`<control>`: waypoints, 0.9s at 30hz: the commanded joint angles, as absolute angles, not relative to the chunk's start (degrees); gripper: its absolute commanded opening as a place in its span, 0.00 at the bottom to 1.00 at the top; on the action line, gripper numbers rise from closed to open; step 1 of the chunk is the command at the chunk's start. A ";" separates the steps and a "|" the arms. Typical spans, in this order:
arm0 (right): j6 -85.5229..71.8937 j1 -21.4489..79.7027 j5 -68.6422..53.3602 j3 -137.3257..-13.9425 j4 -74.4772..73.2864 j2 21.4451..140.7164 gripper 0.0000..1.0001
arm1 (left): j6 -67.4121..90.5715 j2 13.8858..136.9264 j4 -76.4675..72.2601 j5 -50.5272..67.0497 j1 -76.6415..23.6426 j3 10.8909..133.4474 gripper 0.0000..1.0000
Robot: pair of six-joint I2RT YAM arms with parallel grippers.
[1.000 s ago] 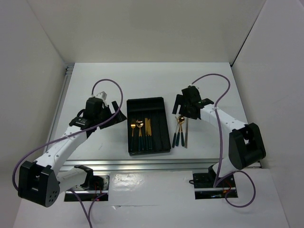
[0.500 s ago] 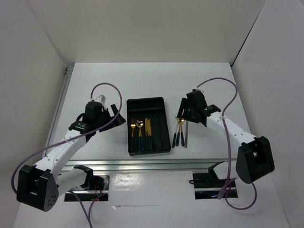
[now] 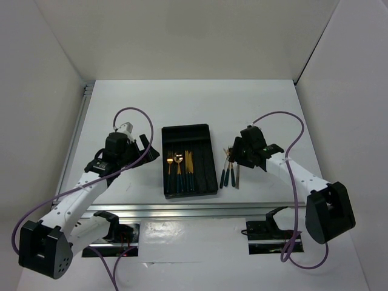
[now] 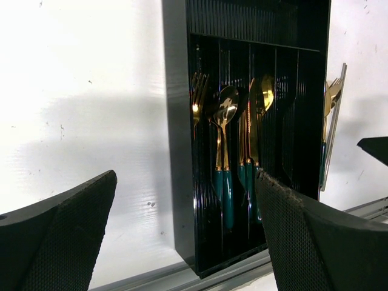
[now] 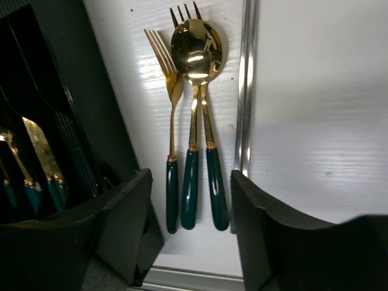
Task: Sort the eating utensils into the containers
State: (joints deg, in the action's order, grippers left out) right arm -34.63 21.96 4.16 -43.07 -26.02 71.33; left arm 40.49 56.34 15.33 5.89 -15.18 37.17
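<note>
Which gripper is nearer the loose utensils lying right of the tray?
Right. The right gripper hangs directly over the loose utensils, its jaws either side of their handles; the left gripper is on the opposite side of the tray.

**Hidden, cropped or too small**

Top view: the utensils point(image 3: 180, 170) in the tray point(image 3: 208, 134) are small, but spoon can be told from fork. The right gripper point(image 3: 236, 156) covers the upper part of the stick point(image 3: 237, 177).

Left wrist view: the tray is cut by the top edge. Its far wall hides only part of the loose pieces point(image 4: 332, 100) beyond.

Right wrist view: a spoon point(image 5: 195, 48) covers a fork's head but for its tines. The stick runs off the top edge, and its low end is partly lost against one of the fingers point(image 5: 273, 242). The tray is cropped at left, its contents dim.
</note>
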 commanded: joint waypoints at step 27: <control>-36.65 29.36 5.71 -48.16 -21.45 86.83 0.46 | 39.11 61.08 13.62 3.78 -14.94 39.11 1.00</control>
State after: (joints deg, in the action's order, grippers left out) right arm -36.23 28.88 4.14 -46.09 -22.02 85.82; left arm 40.45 62.50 14.96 4.49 -15.18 37.17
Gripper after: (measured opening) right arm 0.462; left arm 0.999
